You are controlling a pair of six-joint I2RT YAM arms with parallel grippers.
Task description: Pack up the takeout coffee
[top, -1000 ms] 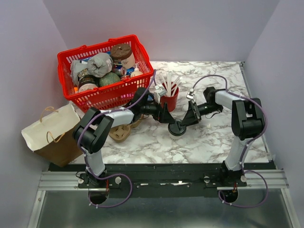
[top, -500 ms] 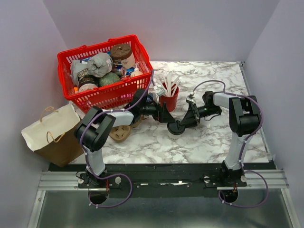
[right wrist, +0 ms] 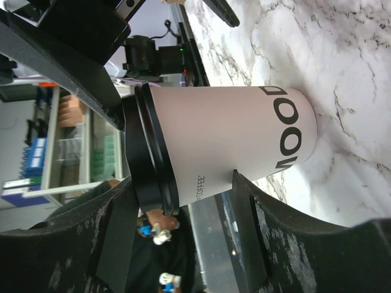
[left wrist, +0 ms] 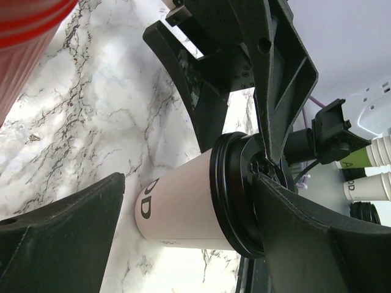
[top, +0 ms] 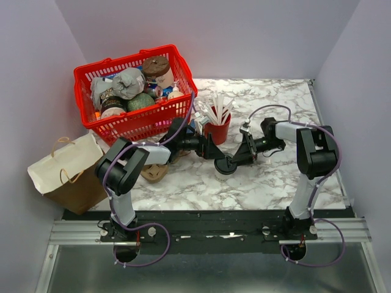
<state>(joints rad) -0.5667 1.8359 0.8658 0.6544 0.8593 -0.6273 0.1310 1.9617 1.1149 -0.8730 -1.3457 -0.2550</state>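
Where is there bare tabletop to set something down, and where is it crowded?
The table is bare at back right, between the red cup and the right wall, and along the near edge in front of the takeout coffee. Crowded: the centre, where the left gripper and right gripper flank the coffee, and the left, with red basket and paper bag.

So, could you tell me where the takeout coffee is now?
Top view: the takeout coffee stands centrally between left gripper and right gripper, near the red cup.
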